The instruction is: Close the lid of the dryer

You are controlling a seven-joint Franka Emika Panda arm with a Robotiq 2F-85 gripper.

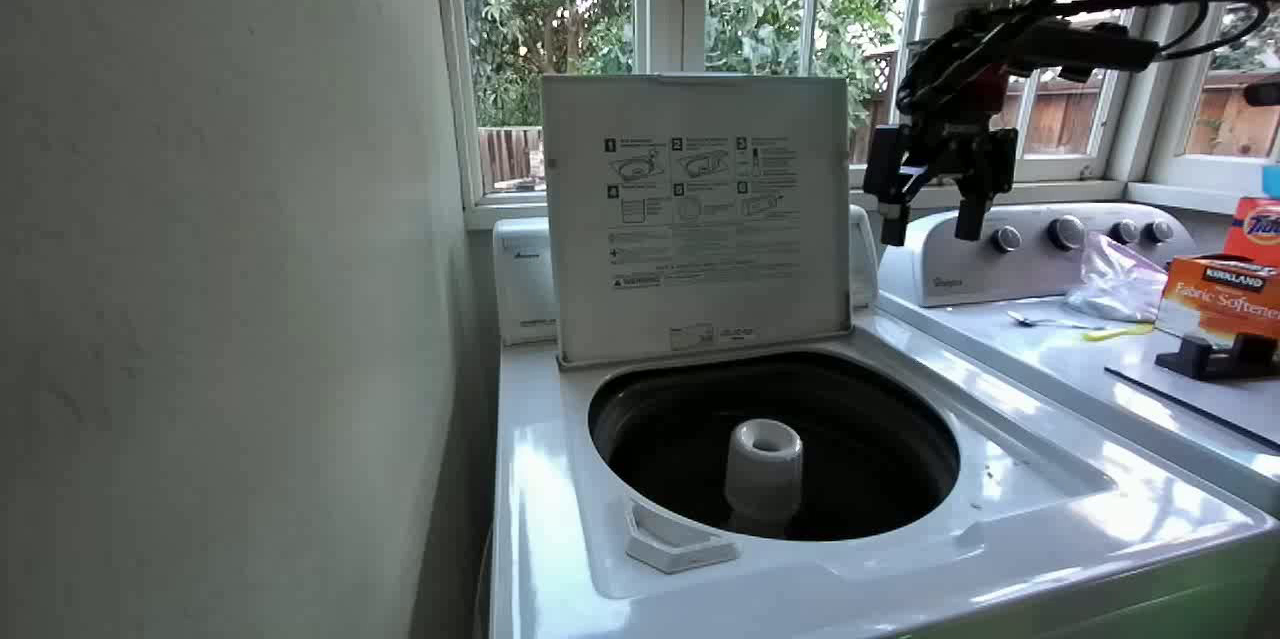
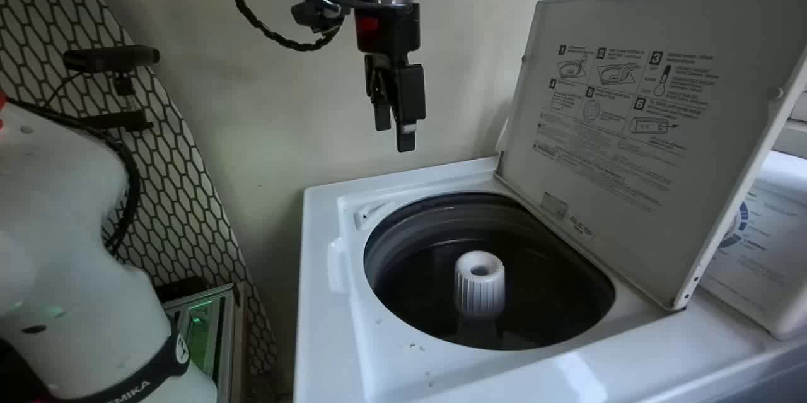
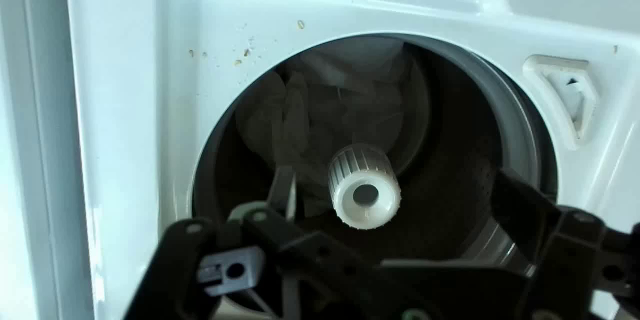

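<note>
Gripper (image 1: 931, 225) hanging upper right of the frame in an exterior view, spread pretty wide. From where I'm standing, the lid (image 1: 703, 219) is up mid-frame and the washer (image 1: 845, 587) gapes open below it.

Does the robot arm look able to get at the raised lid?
Probably yes: the open gripper hangs above the machine, and nothing visible stands between it and the lid. Getting behind looks tighter.

In an exterior view: wall (image 1: 250, 269) left of washer (image 1: 540, 539), appliance (image 1: 1030, 349) right, lid (image 1: 700, 219) upright behind tub (image 1: 870, 479), post (image 1: 764, 479) in tub, claw (image 1: 932, 224) right of lid.
</note>
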